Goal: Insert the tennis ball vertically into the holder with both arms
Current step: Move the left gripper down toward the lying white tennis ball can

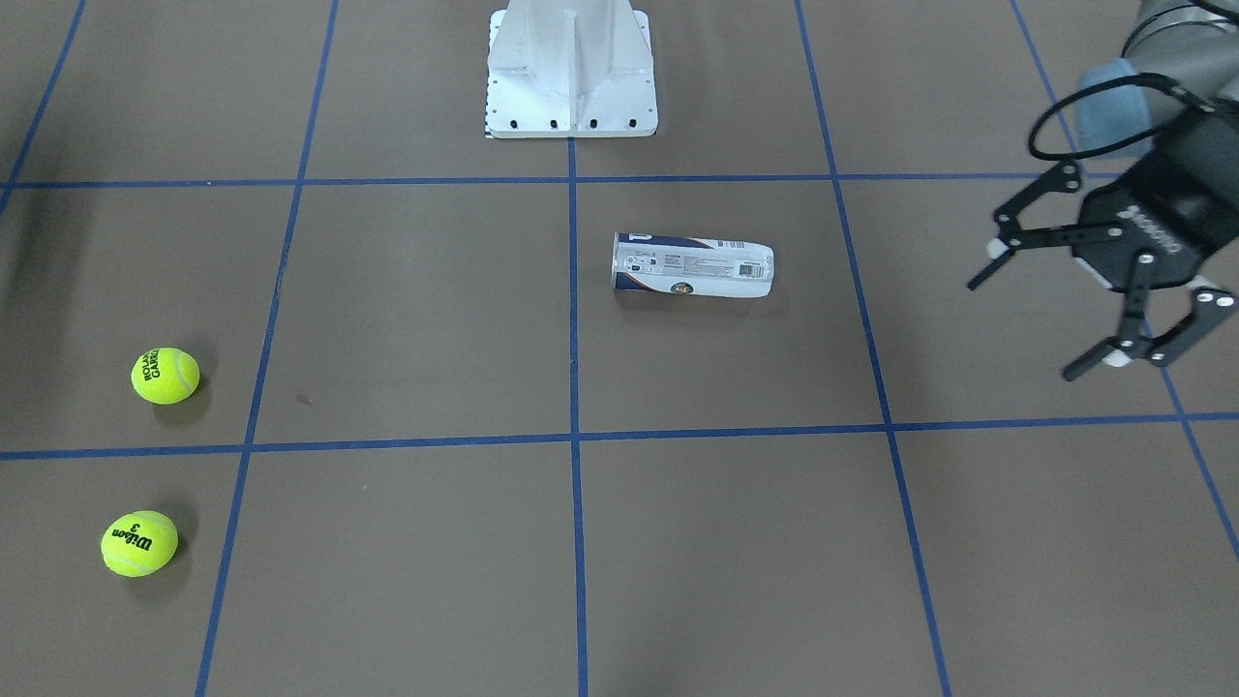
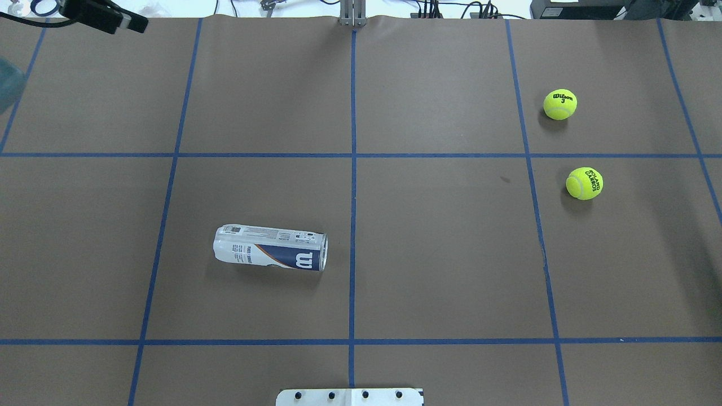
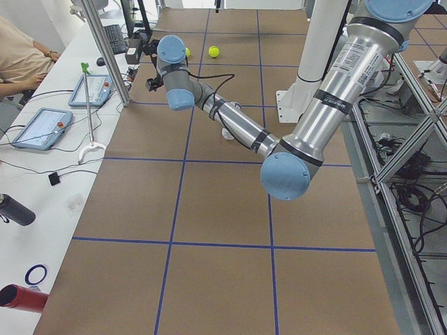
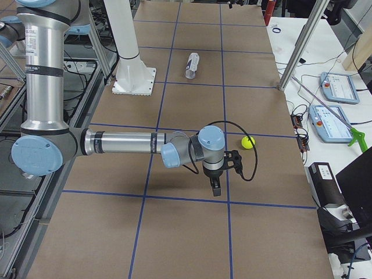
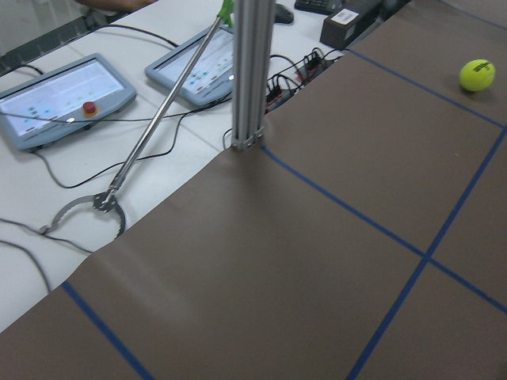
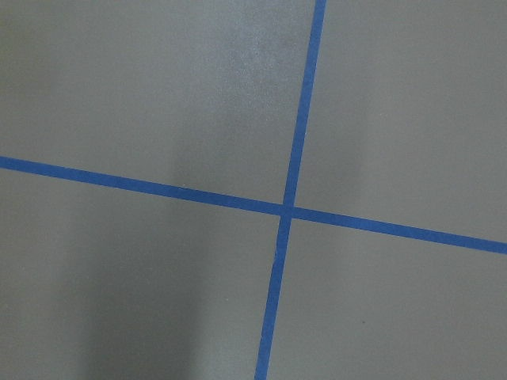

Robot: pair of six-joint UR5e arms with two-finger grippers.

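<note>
The holder (image 1: 692, 265) lies on its side near the table's middle, its open silver rim towards the centre line; it also shows in the overhead view (image 2: 271, 255) and the right view (image 4: 192, 64). Two yellow tennis balls (image 1: 166, 376) (image 1: 139, 543) rest on the robot's right side of the table, also in the overhead view (image 2: 584, 183) (image 2: 560, 104). My left gripper (image 1: 1023, 329) is open and empty, above the table, well off to the side of the holder. My right gripper (image 4: 215, 185) hovers near one ball (image 4: 248, 142); it is open.
The white pedestal base (image 1: 571, 77) stands at the robot's side of the table. An aluminium post (image 5: 249, 71), tablets (image 5: 59, 95) and cables lie past the table's far edge. Blue tape lines grid the brown table (image 2: 440, 254).
</note>
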